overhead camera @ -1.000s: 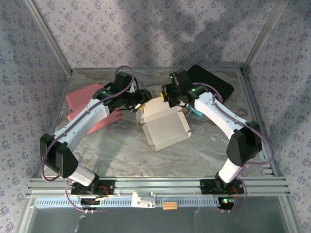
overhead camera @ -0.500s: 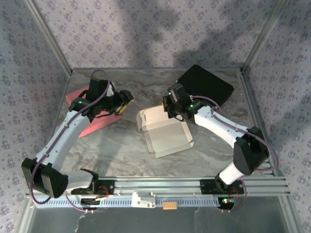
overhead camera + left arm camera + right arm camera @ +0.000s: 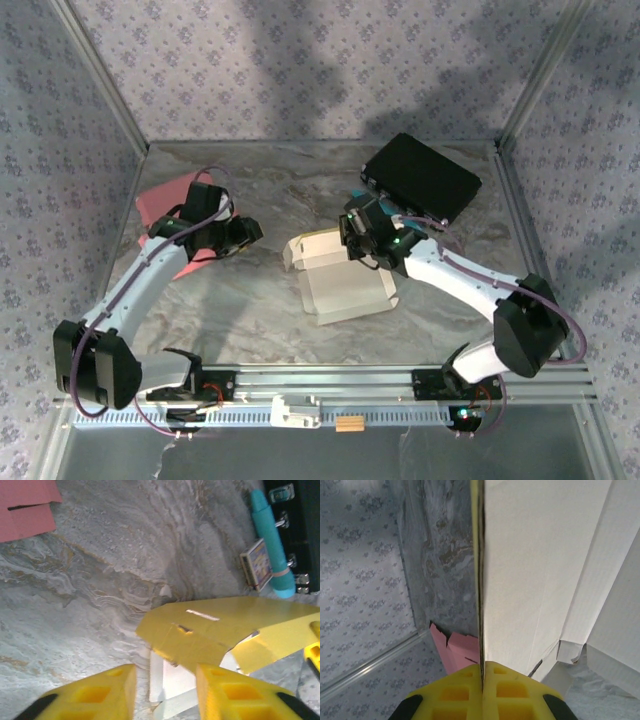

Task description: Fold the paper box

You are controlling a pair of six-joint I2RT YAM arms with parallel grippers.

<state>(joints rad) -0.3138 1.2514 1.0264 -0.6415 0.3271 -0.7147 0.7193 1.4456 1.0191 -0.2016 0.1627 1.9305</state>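
The paper box [image 3: 345, 285] lies partly folded at the table's middle, white inside and yellow outside. My right gripper [image 3: 353, 236] stands at its far edge, shut on an upright wall of the box. In the right wrist view that thin panel [image 3: 540, 570] runs edge-on between the closed fingertips of the right gripper [image 3: 481, 667]. My left gripper [image 3: 248, 233] hovers to the left of the box, apart from it. In the left wrist view the left gripper [image 3: 165, 675] is open with nothing between its fingers, and the box's yellow flap [image 3: 210, 635] lies just ahead.
Pink cardboard sheets [image 3: 165, 205] lie at the far left under the left arm. A black case [image 3: 422, 178] sits at the far right. Beside the case are a teal tube [image 3: 272, 545] and a small card pack [image 3: 256, 562]. Patterned walls enclose the table.
My left arm has drawn back to the left, away from the box, and its jaws have narrowed. My right gripper has kept its hold and shifted the box slightly nearer.
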